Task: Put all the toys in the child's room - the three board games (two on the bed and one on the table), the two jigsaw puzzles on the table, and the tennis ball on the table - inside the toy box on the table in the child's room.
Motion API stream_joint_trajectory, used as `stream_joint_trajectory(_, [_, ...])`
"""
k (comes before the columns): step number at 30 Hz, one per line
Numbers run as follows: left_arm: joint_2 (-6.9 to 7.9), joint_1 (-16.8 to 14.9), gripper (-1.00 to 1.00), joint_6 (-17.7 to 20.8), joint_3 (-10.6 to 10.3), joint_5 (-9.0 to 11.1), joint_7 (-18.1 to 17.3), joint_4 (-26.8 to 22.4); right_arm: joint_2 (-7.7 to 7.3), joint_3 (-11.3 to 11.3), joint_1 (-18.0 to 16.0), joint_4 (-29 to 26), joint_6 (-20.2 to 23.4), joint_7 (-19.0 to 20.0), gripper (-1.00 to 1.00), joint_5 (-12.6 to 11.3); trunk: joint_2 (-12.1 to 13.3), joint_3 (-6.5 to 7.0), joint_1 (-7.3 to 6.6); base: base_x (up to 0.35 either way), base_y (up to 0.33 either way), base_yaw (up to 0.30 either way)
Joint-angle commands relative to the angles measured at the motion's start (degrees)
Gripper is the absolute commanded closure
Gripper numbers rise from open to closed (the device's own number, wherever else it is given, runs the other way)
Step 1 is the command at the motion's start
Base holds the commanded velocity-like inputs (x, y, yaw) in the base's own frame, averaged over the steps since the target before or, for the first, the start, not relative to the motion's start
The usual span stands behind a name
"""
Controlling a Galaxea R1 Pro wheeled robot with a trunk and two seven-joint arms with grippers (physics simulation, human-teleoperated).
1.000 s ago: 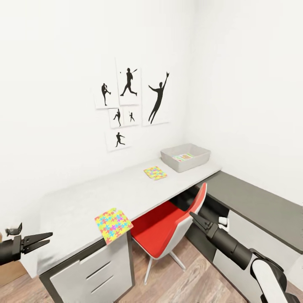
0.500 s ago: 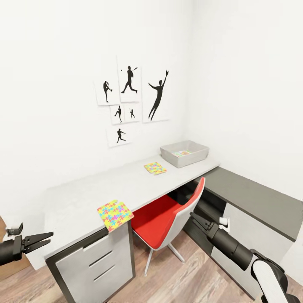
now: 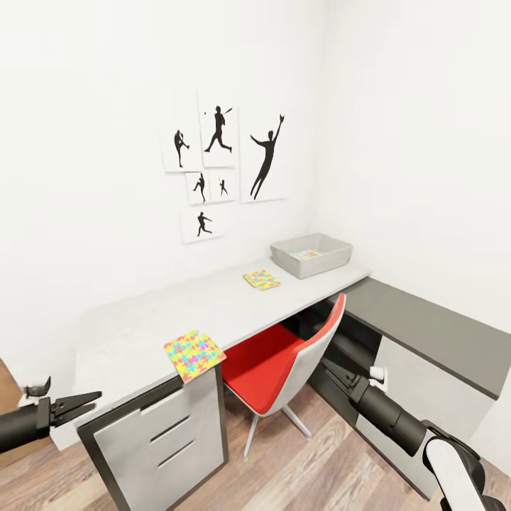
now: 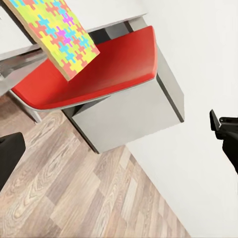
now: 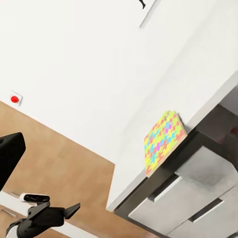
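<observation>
Here, your empty left gripper [image 3: 89,402] looks open; the right's [image 3: 328,367] is unclear. The near puzzle [image 3: 193,354] seems thin and stiff; pinch its overhanging edge.

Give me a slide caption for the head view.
Two multicolour jigsaw puzzles and a grey toy box on the pale desk.

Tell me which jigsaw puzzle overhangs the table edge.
The near jigsaw puzzle, above the drawers; the far puzzle lies fully on the table near the toy box.
</observation>
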Motion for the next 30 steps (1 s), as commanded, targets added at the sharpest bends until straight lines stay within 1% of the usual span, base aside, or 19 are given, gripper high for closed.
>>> stream_joint_trajectory(1, [-0.38, 0.0, -1.00, 0.2, 0.0, -0.1, 0.4, -0.3, -0.01, -0.1, 0.0, 0.0, 0.4, 0.0, -1.00, -0.2, -0.5, -0.25, 0.23, -0.003, 0.000, 0.000])
stream_joint_trajectory(3, [-1.23, -0.1, -1.00, 0.2, 0.0, -0.1, 1.8, -0.9, -0.03, -0.1, 0.0, 0.0, 0.4, 0.0, -1.00, -0.2, -1.3, -0.61, 0.66, -0.002, 0.000, 0.000])
stream_joint_trajectory(4, [-2.26, -0.1, -1.00, 0.2, 0.0, -0.1, 3.3, -1.4, -0.05, -0.1, 0.0, 0.0, 0.4, 0.0, -1.00, -0.2, -1.7, -0.79, 0.88, -0.001, 0.000, 0.000])
stream_joint_trajectory(6, [-3.53, -0.1, -1.00, 0.2, 0.0, -0.1, 4.9, -1.7, -0.06, -0.1, 0.0, 0.0, 0.4, 0.0, -1.00, -0.1, -2.5, -1.15, 1.32, 0.000, 0.000, 0.000])
stream_joint_trajectory(7, [-4.95, -0.1, -1.00, 0.2, 0.0, -0.1, 6.4, -2.0, -0.07, -0.1, 0.0, 0.0, 0.4, 0.0, -1.00, -0.1, -2.9, -1.32, 1.54, 0.000, 0.000, 0.000])
stream_joint_trajectory(10, [-7.31, -0.1, -1.00, 0.2, 0.0, -0.1, 8.4, -2.2, -0.07, -0.1, 0.0, 0.0, 0.4, 0.0, -1.00, -0.1, -4.1, -1.86, 2.20, 0.000, 0.000, 0.000])
stream_joint_trajectory(11, [-8.99, -0.4, -1.00, 0.2, 0.0, -0.1, 9.6, -2.3, -0.08, -0.1, 0.0, 0.0, 0.4, 0.0, -1.00, -0.1, -4.5, -2.04, 2.42, 0.000, 0.000, 0.000])
stream_joint_trajectory(12, [-8.99, -0.4, -1.00, 0.2, 0.0, -0.1, 9.6, -2.3, -0.08, -0.1, 0.0, 0.0, 0.4, 0.0, -1.00, -0.1, -4.9, -2.22, 2.64, 0.000, 0.000, 0.000])
stream_joint_trajectory(13, [-9.82, -0.6, -1.00, 0.2, 0.0, -0.1, 10.2, -2.3, -0.08, -0.1, 0.0, 0.0, 0.4, 0.0, -1.00, -0.1, -5.3, -2.40, 2.86, 0.000, 0.000, 0.000])
stream_joint_trajectory(14, [-11.45, -1.2, -1.00, 0.2, 0.0, -0.1, 11.7, -2.4, -0.09, -0.1, 0.0, 0.0, 0.4, 0.0, -1.00, -0.1, -5.7, -2.58, 3.08, 0.000, 0.000, 0.000])
stream_joint_trajectory(20, [-16.16, -2.2, -1.00, 0.2, 0.0, 0.0, 17.9, -2.4, -0.15, -0.2, 0.0, 0.0, 0.4, 0.0, -1.00, -0.2, -8.1, -3.66, 4.40, 0.000, 0.000, 0.000])
stream_joint_trajectory(21, [-17.93, -2.4, -1.00, 0.1, 0.0, 0.0, 20.1, -2.4, -0.15, -0.2, 0.0, 0.0, 0.4, 0.0, -1.00, -0.2, -8.5, -3.84, 4.62, 0.000, 0.000, 0.000])
stream_joint_trajectory(23, [-19.99, -2.7, -1.00, 0.0, 0.0, 0.0, 22.6, -2.4, -0.16, -0.2, 0.0, 0.1, 0.4, 0.0, -1.00, -0.2, -9.3, -4.20, 5.06, 0.000, 0.000, 0.000])
stream_joint_trajectory(25, [-22.50, -3.0, -1.00, -0.1, -0.1, 0.0, 25.2, -2.4, -0.16, -0.2, 0.0, 0.1, 0.4, 0.0, -1.00, -0.2, -10.1, -4.56, 5.50, 0.000, 0.000, 0.000])
stream_joint_trajectory(30, [-29.71, -4.2, -1.00, -0.4, -0.6, -0.1, 33.6, -2.4, -0.17, -0.2, 0.0, 0.1, 0.4, 0.0, -1.00, -0.2, -12.1, -5.45, 6.59, 0.000, 0.000, 0.000])
